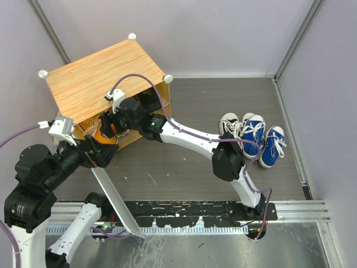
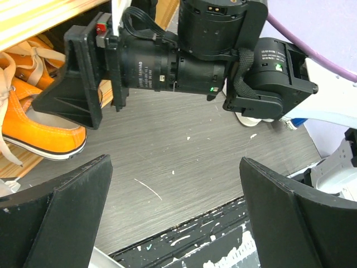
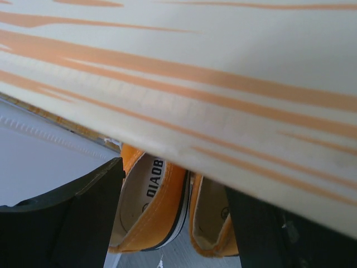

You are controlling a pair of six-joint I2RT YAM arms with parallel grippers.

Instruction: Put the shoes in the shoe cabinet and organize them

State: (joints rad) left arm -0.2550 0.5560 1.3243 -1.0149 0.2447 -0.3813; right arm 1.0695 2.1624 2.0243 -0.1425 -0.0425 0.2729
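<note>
Shoe cabinet on bench, orange sneakers inside its open front, insole lettering partly hidden, reading "DIAOB", right claw spread apart around them, left claw spread, empty, before the cabinet, blue pair well right of it.

The top external camera looks down from above and behind the arm bases and takes in the whole desk and the shoe cabinet. The left wrist camera sits low and near. It looks across the desk, past its own fingers, toward the right arm and the orange shoes. The right wrist camera is very close above the cabinet's wooden top and sees the same orange shoes.
</note>
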